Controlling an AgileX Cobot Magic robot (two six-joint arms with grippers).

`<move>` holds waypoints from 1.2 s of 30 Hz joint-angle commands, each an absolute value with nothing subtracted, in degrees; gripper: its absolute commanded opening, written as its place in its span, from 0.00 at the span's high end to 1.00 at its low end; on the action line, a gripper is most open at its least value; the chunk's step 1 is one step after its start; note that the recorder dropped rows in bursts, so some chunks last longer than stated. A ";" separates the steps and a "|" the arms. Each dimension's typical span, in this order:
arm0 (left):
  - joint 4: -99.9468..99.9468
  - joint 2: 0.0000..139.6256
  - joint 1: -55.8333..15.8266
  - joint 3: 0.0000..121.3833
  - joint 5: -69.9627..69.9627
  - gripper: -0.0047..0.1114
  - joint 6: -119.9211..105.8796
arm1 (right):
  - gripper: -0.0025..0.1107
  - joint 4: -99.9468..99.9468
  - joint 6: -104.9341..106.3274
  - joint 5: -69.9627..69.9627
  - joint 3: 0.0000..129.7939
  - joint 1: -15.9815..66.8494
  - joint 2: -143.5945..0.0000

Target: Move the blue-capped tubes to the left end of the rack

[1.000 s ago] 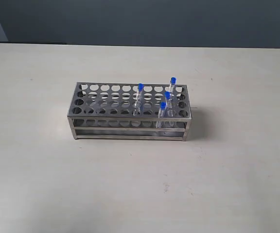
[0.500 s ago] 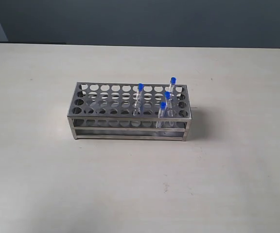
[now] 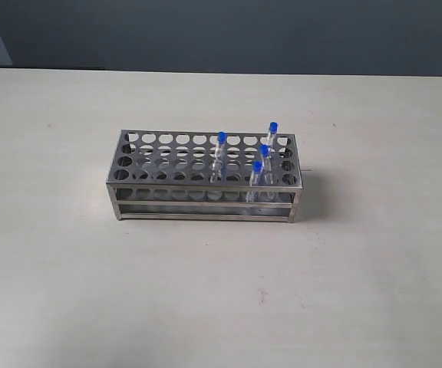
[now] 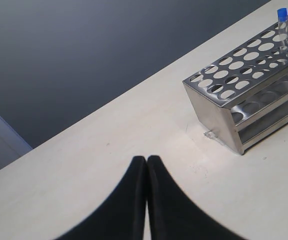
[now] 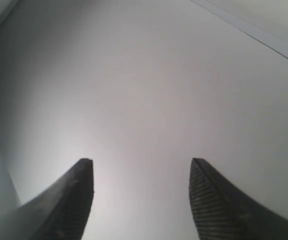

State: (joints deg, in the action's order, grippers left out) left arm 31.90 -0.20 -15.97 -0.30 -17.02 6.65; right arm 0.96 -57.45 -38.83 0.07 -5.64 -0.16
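The silver rack (image 3: 159, 201) stands in the middle of the table. Blue-capped tubes stand upright in it: one (image 3: 220, 148) near the middle, three at the right end (image 3: 272, 130), (image 3: 265, 152), (image 3: 257, 170). No gripper shows in the exterior view. In the left wrist view my left gripper (image 4: 147, 159) is shut with nothing in it, hanging over bare table some way off the rack's end (image 4: 219, 120); one tube (image 4: 282, 20) shows there. My right gripper (image 5: 141, 162) is open and empty, facing a plain grey-white surface; the rack is out of that view.
The pale table (image 3: 67, 291) spreads around the rack on all sides. A dark wall (image 3: 221, 34) runs behind the table's far edge.
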 commanded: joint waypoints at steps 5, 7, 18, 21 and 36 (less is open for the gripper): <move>31.69 0.00 -16.18 0.00 -16.71 0.95 6.93 | 0.49 0.72 -57.24 -35.07 0.00 -5.98 0.00; 31.69 0.00 -16.18 0.00 -16.71 0.95 6.93 | 0.49 0.72 -57.24 -34.64 0.00 -5.98 0.00; 31.95 0.00 -16.18 0.00 -16.60 0.95 6.93 | 0.62 -7.71 -56.94 -36.00 0.00 -5.98 0.00; 31.95 0.00 -16.18 0.00 -16.60 0.95 6.93 | 0.85 9.93 -55.97 -31.55 4.86 -5.98 -2.04; 31.96 0.00 -16.18 0.00 -16.70 0.95 6.93 | 0.95 99.95 -112.67 -46.83 44.57 2.00 -55.31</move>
State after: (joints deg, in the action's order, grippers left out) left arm 31.90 -0.20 -15.97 -0.30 -17.02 6.65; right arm 97.81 -111.15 -42.55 40.62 -1.48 -46.86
